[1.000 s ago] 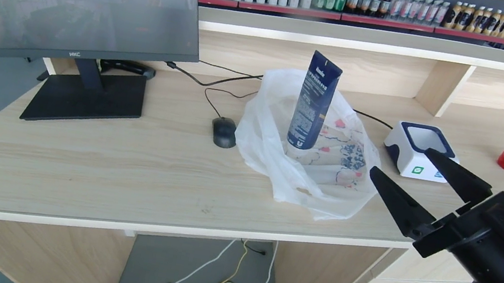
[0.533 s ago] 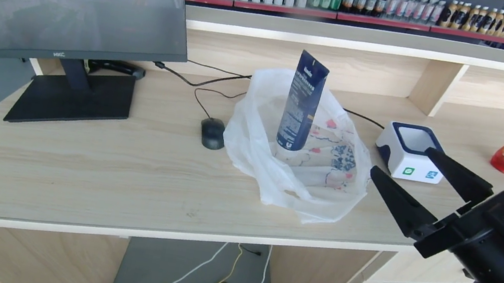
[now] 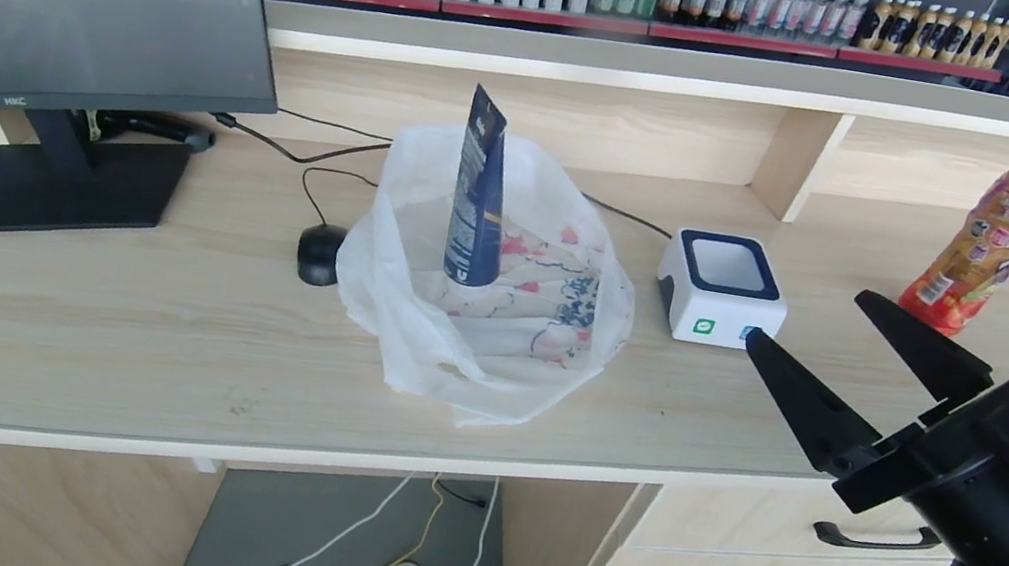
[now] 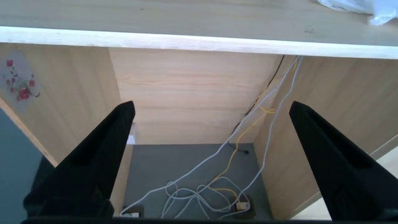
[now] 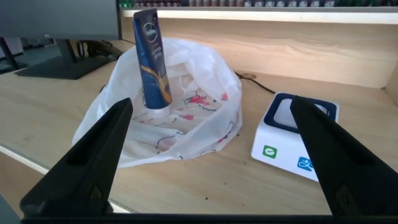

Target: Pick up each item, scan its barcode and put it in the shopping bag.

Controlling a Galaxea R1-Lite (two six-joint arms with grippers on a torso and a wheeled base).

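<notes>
Bottle (image 3: 992, 239) well beyond right gripper (image 3: 804, 313) (jaws spread), tube (image 3: 479, 198) upright in bag (image 3: 399, 307)

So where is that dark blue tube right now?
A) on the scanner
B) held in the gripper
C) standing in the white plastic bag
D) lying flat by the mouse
C: the dark blue tube stands upright inside the white plastic bag, and the right gripper is open and empty.
</notes>
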